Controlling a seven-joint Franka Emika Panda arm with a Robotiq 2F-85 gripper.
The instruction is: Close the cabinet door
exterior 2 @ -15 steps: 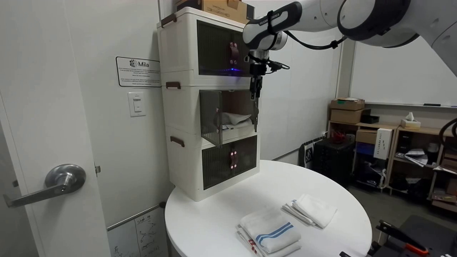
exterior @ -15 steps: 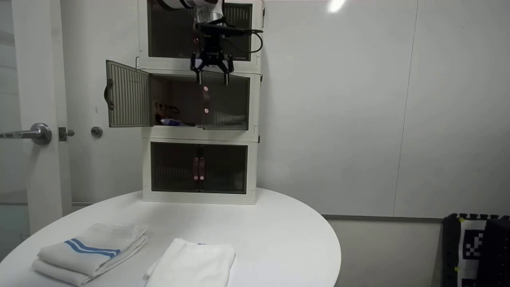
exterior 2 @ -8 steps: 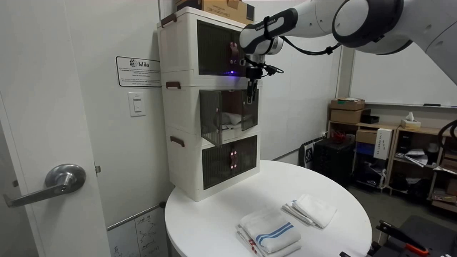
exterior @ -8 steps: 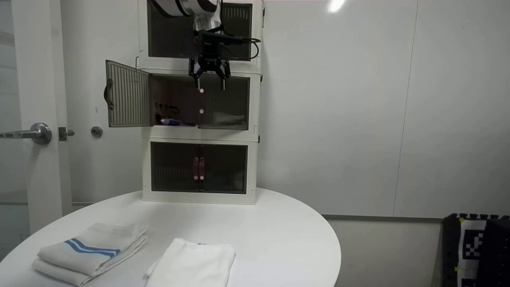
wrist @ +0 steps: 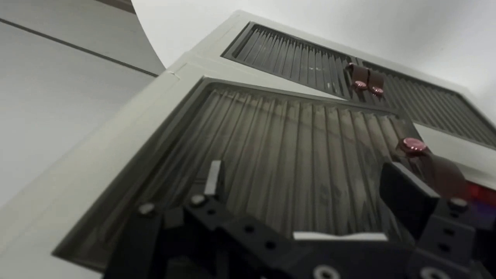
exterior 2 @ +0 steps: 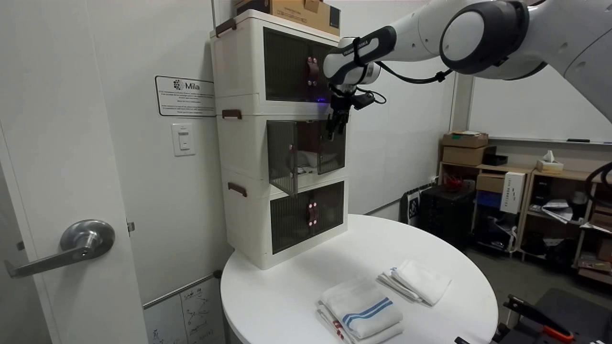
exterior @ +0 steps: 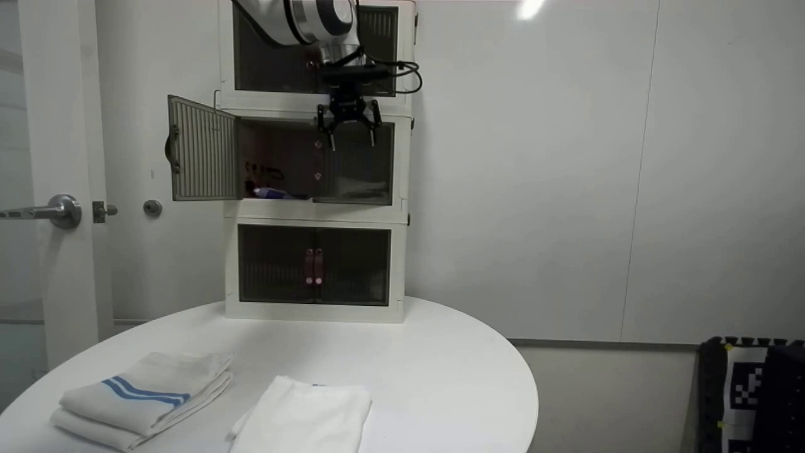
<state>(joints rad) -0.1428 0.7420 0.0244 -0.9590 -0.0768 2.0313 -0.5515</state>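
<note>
The white cabinet stands as stacked units with dark ribbed doors. In the middle unit, the left door stands wide open, and it also shows in an exterior view. The right door is almost in line with the front and looks slightly ajar; it also shows in an exterior view. My gripper is open and empty in front of the right door's upper part. In the wrist view, the right door lies behind the open gripper, its brown handle beside one finger. Contact cannot be told.
Two folded white towels lie on the round white table. A cardboard box sits on top of the cabinet. A white room door with a lever handle stands beside it. Items lie inside the middle unit.
The right middle door has swung inward toward the cabinet front. My gripper has moved down, then sideways toward that door's hinge side, and tilted. The left middle door has not moved.
</note>
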